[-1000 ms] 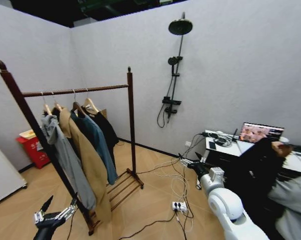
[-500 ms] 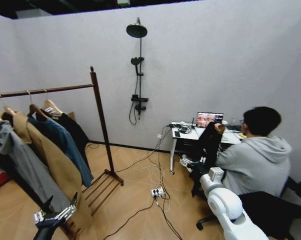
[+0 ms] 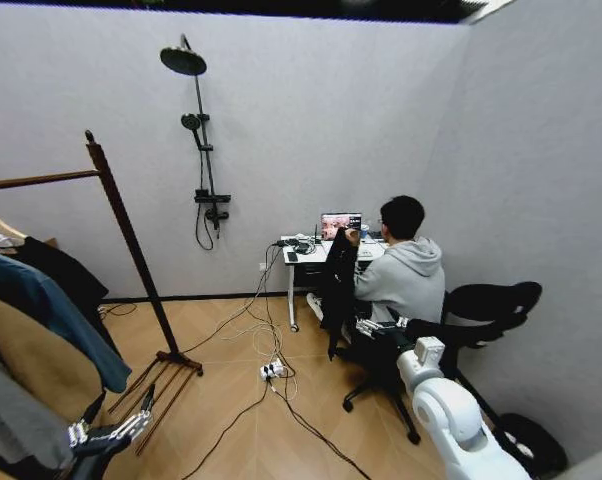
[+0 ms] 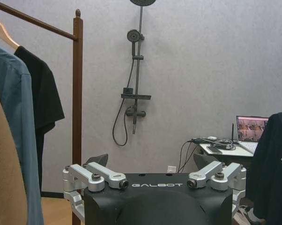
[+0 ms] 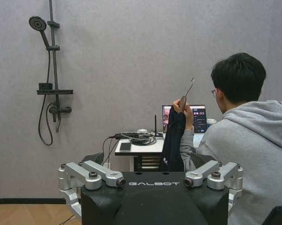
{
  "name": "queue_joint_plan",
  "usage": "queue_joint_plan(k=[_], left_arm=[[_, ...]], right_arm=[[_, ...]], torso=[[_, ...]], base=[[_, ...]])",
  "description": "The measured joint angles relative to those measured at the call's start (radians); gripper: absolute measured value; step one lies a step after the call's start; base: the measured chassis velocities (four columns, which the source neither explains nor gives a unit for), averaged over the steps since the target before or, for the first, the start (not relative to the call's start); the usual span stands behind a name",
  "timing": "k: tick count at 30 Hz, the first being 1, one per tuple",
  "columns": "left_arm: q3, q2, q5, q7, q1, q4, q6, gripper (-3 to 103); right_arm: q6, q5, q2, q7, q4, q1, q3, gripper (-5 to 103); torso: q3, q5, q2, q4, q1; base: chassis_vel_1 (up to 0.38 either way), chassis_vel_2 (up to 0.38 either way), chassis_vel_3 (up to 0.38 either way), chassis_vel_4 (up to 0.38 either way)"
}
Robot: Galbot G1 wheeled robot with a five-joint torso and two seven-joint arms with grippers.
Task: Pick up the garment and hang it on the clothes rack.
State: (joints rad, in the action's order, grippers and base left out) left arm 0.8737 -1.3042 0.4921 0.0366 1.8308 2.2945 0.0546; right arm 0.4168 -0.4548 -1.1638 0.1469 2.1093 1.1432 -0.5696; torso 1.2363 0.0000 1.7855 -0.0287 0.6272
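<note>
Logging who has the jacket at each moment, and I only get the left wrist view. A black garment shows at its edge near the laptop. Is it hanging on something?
Observer: No. In the right wrist view a seated person's hand holds the garment up by its hanger, before the desk.
Operator: Is the right gripper near it?
Observer: The right gripper is open and empty, facing the person, apart from the garment.
Operator: And the rack?
Observer: In the head view the clothes rack stands at the left, across the room from the garment, with the left gripper low beside it.
</note>
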Motion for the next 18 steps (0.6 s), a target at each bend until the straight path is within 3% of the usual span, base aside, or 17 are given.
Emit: queue_joint_plan(k=[18], left_arm=[[0.000, 0.000, 0.000, 0.000, 0.000, 0.000, 0.000, 100]], right_arm=[[-0.003, 0.004, -0.019, -0.002, -0.016, -0.011, 0.017, 100]], torso=[[0.000, -0.0002, 0.000, 0.0000, 0.000]], base=[[0.123, -0.141, -0.136, 0.123]])
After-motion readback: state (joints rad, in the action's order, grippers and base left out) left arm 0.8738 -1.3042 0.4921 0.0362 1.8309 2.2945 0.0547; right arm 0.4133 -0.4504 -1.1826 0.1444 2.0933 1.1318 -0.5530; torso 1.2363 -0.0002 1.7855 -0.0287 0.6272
